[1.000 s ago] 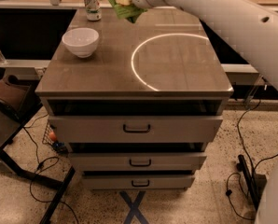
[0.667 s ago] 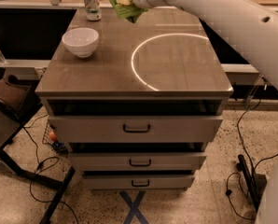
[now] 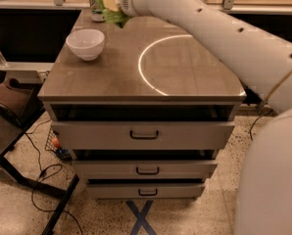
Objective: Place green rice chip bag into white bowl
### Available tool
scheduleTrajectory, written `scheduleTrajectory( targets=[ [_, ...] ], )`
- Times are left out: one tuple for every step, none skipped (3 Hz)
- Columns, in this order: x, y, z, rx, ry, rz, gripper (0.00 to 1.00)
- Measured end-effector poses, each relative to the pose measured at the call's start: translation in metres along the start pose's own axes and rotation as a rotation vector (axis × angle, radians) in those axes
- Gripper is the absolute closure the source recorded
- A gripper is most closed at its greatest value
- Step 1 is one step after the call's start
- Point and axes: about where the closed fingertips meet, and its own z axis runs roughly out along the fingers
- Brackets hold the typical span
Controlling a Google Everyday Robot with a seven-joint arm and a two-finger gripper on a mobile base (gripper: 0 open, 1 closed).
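The white bowl stands on the left part of the cabinet top, upright and empty. My gripper is at the far back of the top, behind and to the right of the bowl. It is shut on the green rice chip bag, whose crinkled green foil shows below and beside the gripper, held well above the surface. Most of the bag is hidden by the gripper and wrist.
A small drink can stands at the back edge, just left of the gripper. A bright ring of light lies on the cabinet top. The cabinet has three drawers. A dark stand and cables sit on the floor to the left.
The gripper with the bag has shifted slightly to the left, toward the bowl's side. The bowl has not moved.
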Motion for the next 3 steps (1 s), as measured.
scheduleTrajectory(
  targets=[
    [0.002, 0.018, 0.026, -0.046, -0.035, 0.016, 1.00],
    [-0.010, 0.040, 0.033, -0.085, -0.064, -0.017, 1.00],
    [-0.026, 0.063, 0.032, -0.118, -0.047, -0.101, 1.00]
  ],
)
